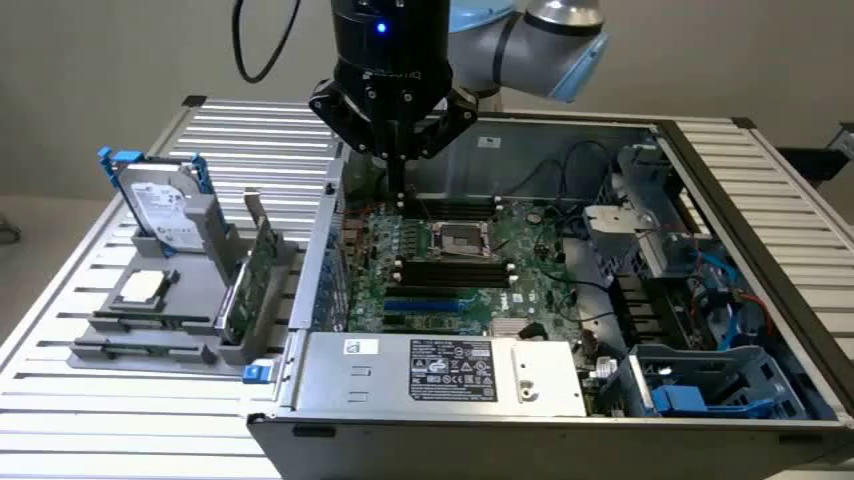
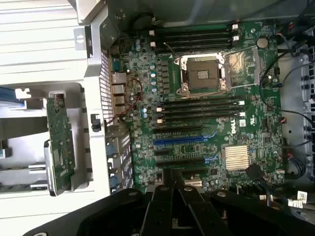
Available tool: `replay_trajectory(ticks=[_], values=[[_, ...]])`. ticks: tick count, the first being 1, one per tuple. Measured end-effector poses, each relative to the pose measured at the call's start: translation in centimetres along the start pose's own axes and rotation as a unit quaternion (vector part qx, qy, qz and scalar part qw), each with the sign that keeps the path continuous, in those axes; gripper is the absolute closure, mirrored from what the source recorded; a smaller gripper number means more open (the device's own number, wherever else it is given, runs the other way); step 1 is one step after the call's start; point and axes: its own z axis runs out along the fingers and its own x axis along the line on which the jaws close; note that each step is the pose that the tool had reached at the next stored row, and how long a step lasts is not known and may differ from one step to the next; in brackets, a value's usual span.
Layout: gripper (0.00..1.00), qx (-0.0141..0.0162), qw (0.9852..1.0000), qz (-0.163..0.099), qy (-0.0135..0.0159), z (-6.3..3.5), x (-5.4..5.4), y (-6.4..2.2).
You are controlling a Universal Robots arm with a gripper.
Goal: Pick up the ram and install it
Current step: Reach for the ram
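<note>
Above the open case (image 1: 320, 400), over the motherboard (image 1: 534, 290): the end effector (image 1: 400, 210), narrow, black fingers (image 2: 162, 201) pressed together and pointing down. Well apart from it, the ram (image 1: 238, 300) (image 2: 60, 142), standing on edge in a grey holder (image 1: 147, 350) on the slatted tabletop (image 1: 80, 420), just beside the case wall at the exterior view's left. In the same holder, a hard drive (image 1: 167, 215) upright and a silver processor (image 1: 143, 290) lying flat. On the motherboard, black slots (image 2: 202, 108) beside the open socket (image 2: 203, 73).

A plain pale wall (image 1: 107, 50) stands behind a ribbed silver metal table (image 1: 120, 420) under even, soft light.
</note>
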Motion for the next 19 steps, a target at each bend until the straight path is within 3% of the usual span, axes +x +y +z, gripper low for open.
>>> replay_trajectory(ticks=[11,19], values=[[0.89,0.0,1.0,0.0,0.0,0.0,0.0,-0.1],[0.89,0.0002,1.0,0.0,0.0016,-0.01,3.5,-0.44]])
